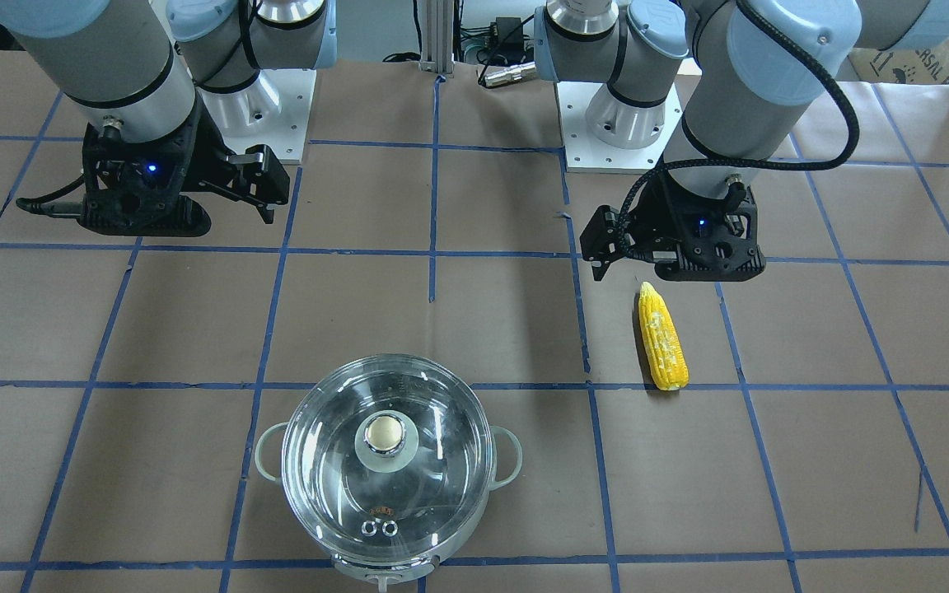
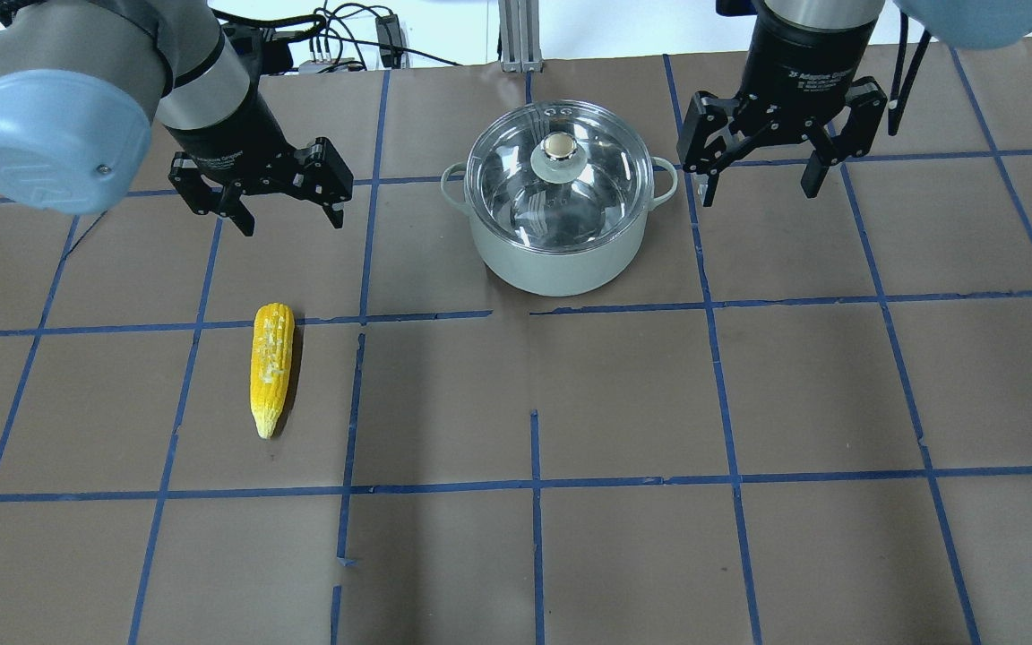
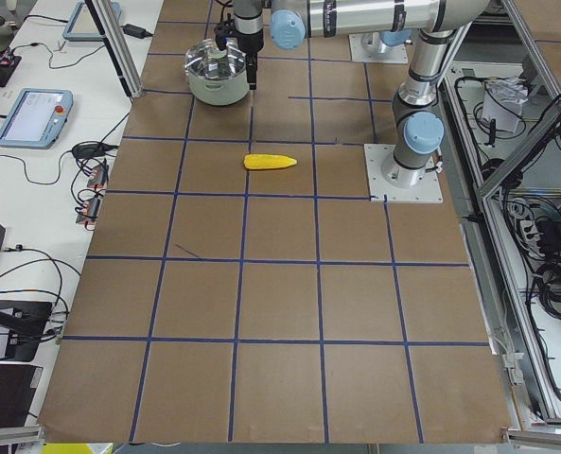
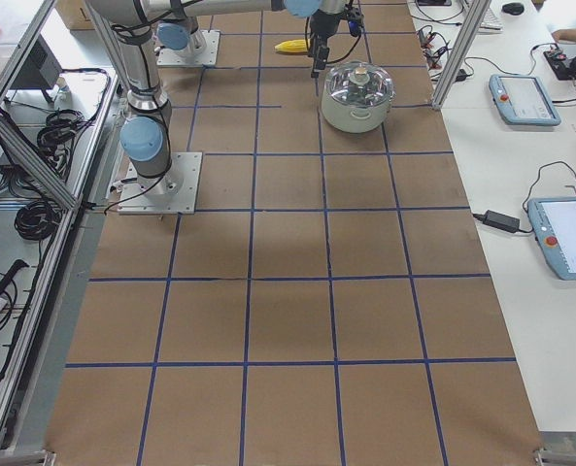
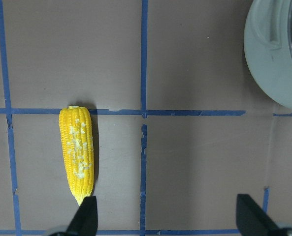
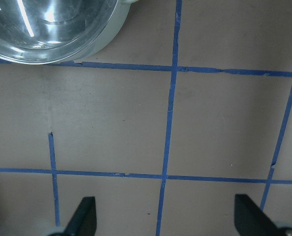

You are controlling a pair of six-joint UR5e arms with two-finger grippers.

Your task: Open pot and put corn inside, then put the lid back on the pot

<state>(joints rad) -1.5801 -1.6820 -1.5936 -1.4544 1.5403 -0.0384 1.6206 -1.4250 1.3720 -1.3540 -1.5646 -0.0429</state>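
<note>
Brown paper table (image 2: 749, 403) with a blue tape grid, and nothing looks started yet. Left gripper (image 2: 291, 221) hangs at the far left, jaws spread, holding nothing. Nearer than it, the corn (image 2: 271, 363) lies flat, well apart from the pot. Its long axis runs near to far, with the pointed tip toward the robot and the blunt end away. The pot (image 2: 556, 264) sits at the middle far side with the lid (image 2: 516, 179) on. Right gripper (image 2: 758, 193) hovers just right of the pot, jaws wide too, empty. The lid probably comes first: centre over the knob (image 2: 558, 146), drop straight down, pinch it, and lift level so the glass clears the rim.
</note>
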